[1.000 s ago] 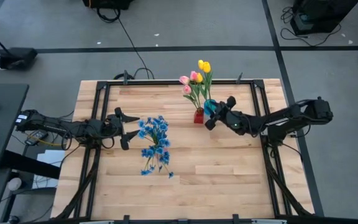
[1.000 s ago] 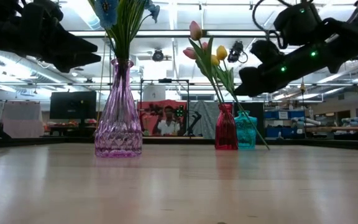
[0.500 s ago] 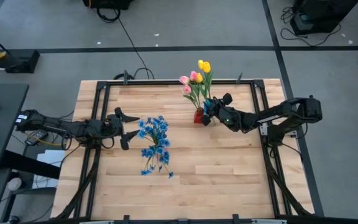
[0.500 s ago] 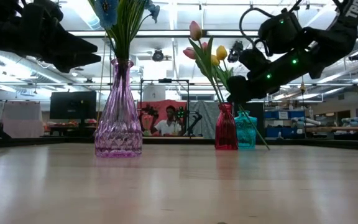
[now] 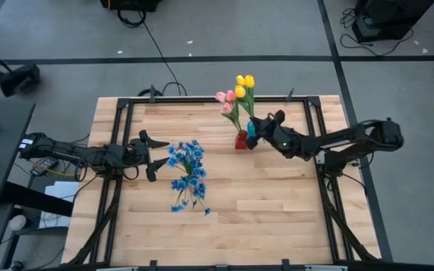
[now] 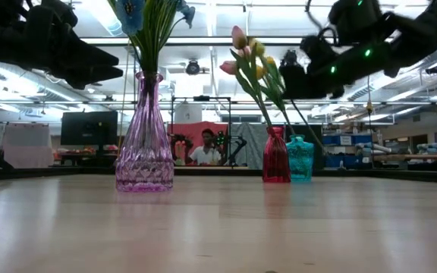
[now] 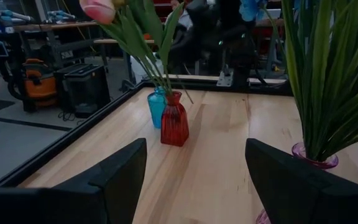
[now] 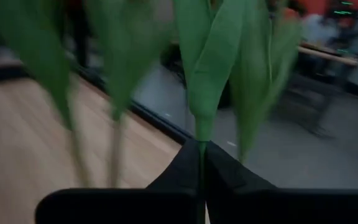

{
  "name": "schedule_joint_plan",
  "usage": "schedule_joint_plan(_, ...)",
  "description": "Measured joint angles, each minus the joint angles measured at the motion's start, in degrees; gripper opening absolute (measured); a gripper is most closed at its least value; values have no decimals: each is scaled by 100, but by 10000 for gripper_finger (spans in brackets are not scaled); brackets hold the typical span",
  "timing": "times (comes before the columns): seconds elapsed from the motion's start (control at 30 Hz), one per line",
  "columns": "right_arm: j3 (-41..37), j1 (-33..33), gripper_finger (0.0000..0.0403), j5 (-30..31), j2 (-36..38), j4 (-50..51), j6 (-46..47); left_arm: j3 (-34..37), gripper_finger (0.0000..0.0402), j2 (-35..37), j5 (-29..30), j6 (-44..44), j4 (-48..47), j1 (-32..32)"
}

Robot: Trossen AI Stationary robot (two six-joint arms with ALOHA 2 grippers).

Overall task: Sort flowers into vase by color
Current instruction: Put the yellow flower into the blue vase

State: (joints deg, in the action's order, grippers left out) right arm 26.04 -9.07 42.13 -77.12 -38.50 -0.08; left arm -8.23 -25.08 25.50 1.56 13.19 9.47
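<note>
I see the wood table (image 5: 277, 211) filling mid frame in the high view. Left arm waits at mid left, left gripper (image 5: 151, 155) spread wide, holding nothing, just beside the blue sprigs (image 5: 187, 172) standing in the purple vase (image 6: 144, 144). Right arm comes in from the right; right gripper (image 5: 261, 129) sits above the teal vase (image 6: 300, 158), upper centre. In the right wrist view its fingers (image 8: 191, 165) are pinched on a thin green stem, so it's clamped on a yellow tulip (image 5: 240, 91). The pink tulips (image 5: 224, 99) lean up-frame from the red vase (image 6: 276, 155), the other yellow heads from the teal one. My read: stems are light, thin, prob. springy w/ wire core, heads top-heavy. Best hold is low-to-mid stem, below the leaves, not the soft head. Vases look like glass, narrow necks, easy to tip.
</note>
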Motion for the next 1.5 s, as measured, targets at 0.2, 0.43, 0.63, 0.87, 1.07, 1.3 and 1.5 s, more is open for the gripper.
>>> schedule_joint_plan(0.2, 0, 316, 16, -619, 681, -2, -161, 0, 280, 0, 0, 5, -16, 0)
schedule_joint_plan(0.43, 0, 406, 12, -236, 872, -878, -978, 0, 280, 0, 0, 15, 38, 0)
schedule_joint_plan(0.63, 0, 131, 13, -468, 236, -2439, -1658, 0, 280, 0, 0, 17, 72, 0)
schedule_joint_plan(0.87, -2, -270, 13, -616, -470, -3530, -2035, 0, 280, 0, 0, 17, 56, 0)
schedule_joint_plan(1.07, -4, -552, 13, -766, -870, -3603, -1727, 0, 280, -2, 0, 9, -26, 0)
schedule_joint_plan(1.3, -4, -540, 13, -487, -1203, -3521, -1390, -1, 280, 0, -2, 2, -123, 0)
schedule_joint_plan(1.5, -7, -304, 14, -30, -1279, -3000, -1266, 0, 280, 0, -1, 0, -121, 0)
